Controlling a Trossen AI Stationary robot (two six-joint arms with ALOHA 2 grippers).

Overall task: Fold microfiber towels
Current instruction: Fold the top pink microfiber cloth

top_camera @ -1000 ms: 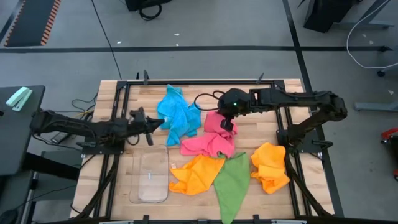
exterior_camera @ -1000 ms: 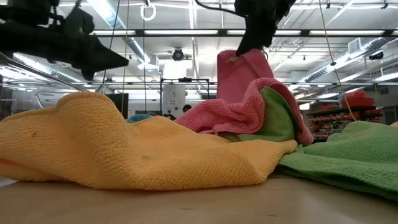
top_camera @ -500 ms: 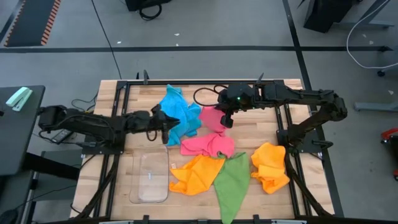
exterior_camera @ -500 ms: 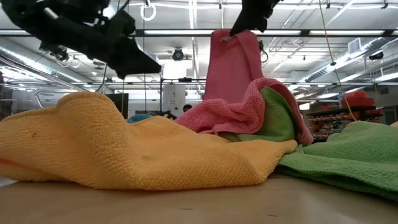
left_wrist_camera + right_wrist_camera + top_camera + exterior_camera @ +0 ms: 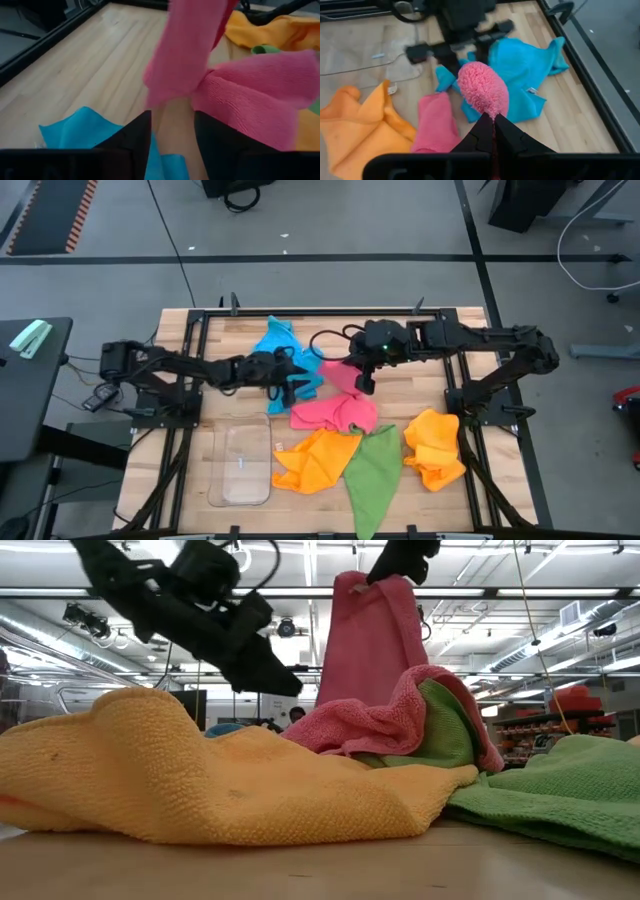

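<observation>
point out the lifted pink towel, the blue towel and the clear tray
lifted pink towel (image 5: 368,645), low view, on the middle of the hanging cloth
blue towel (image 5: 283,352), high view, on its bunched middle
clear tray (image 5: 243,468), high view, on its bare floor

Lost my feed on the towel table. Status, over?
Right hand shut on pink towel, lifted, hanging. Left hand open over blue towel, reaching toward the pink. Nothing blocking.
</observation>
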